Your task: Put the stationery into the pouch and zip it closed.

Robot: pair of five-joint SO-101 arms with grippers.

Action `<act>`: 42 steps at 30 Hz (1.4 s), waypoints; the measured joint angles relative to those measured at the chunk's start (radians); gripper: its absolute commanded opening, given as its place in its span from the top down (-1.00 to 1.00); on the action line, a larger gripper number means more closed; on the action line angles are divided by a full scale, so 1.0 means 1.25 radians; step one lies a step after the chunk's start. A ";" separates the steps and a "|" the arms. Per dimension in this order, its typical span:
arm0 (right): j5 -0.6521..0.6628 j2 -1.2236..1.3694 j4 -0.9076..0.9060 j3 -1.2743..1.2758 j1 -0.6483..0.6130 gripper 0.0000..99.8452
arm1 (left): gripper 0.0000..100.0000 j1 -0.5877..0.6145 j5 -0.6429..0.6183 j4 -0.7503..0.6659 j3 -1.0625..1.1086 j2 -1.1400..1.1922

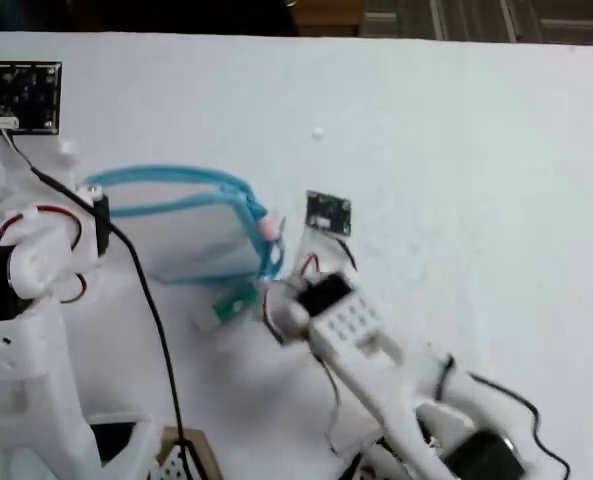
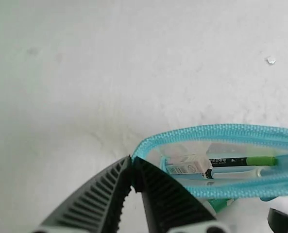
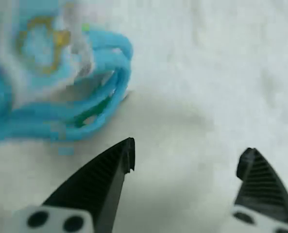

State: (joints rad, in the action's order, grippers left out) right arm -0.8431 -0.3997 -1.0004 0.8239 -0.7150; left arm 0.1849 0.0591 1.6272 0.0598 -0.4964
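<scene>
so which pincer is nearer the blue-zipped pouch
Left. The left pincer is shut on one end of the clear plastic pouch with a blue zip; the right pincer sits open just short of its other end, not touching.

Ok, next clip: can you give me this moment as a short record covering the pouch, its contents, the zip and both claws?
pouch: clear with blue trim, lying on the white table
zip: open, mouth gaping
contents: a black and green pen inside; what lies beside it is unclear
left claw: shut on the pouch's end
right claw: open, holding nothing, just off the pouch's other end
task state: not zipped yet
</scene>
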 measured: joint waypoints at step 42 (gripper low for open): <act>-0.214 0.416 0.103 -0.231 0.034 0.86 | 0.95 0.000 0.000 0.000 0.000 0.000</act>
State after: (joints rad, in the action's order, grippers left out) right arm -1.1101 0.1204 -0.8715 0.5355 -0.6720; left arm 0.1849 0.0591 1.6272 0.0598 -0.4964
